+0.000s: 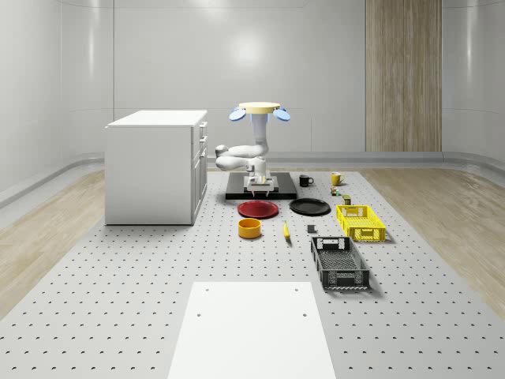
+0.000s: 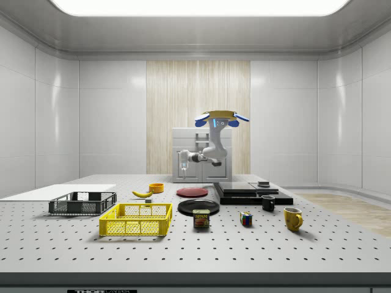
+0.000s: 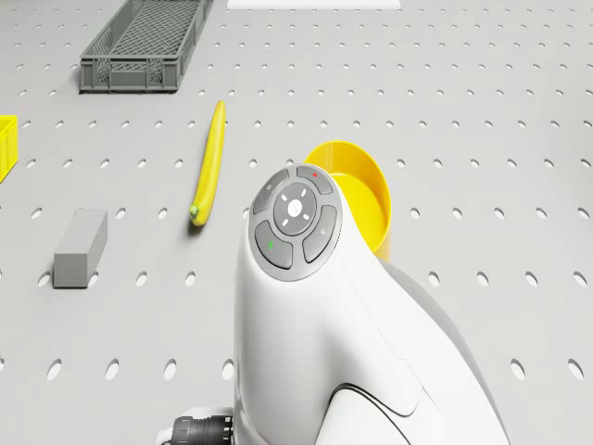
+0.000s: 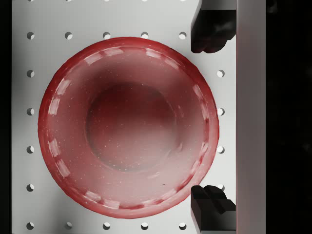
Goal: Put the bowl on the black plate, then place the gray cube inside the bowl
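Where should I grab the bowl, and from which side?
Take the bowl by its rim from straight above, one finger inside, one outside: it stands upright with a thin, steep wall. The drone hovers by the cabinet, gripper open over the red plate.

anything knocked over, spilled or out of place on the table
Nothing stands out. The yellow bowl sits upright, the gray cube and banana lie flat, both crates and mugs are upright. The open gripper hangs over the red plate.
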### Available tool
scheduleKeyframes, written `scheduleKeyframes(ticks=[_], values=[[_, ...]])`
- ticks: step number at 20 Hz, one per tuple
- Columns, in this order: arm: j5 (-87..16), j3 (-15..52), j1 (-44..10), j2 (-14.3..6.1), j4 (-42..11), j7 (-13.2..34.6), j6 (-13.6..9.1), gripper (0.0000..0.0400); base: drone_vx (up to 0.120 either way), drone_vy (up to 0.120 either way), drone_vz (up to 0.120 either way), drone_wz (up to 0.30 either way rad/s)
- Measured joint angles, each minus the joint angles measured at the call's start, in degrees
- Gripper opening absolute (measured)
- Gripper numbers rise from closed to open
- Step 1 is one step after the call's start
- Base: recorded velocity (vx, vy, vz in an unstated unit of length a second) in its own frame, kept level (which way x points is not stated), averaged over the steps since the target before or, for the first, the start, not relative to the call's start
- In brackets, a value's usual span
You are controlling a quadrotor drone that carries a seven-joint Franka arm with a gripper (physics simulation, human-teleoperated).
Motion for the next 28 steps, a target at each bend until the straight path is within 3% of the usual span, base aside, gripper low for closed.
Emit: scheduleKeyframes(ticks=[28], values=[[1.54, 0.64, -0.84, -3.63, 0.17, 0.71, 3.39, 0.04, 0.12, 0.0, 0.0, 0.0]])
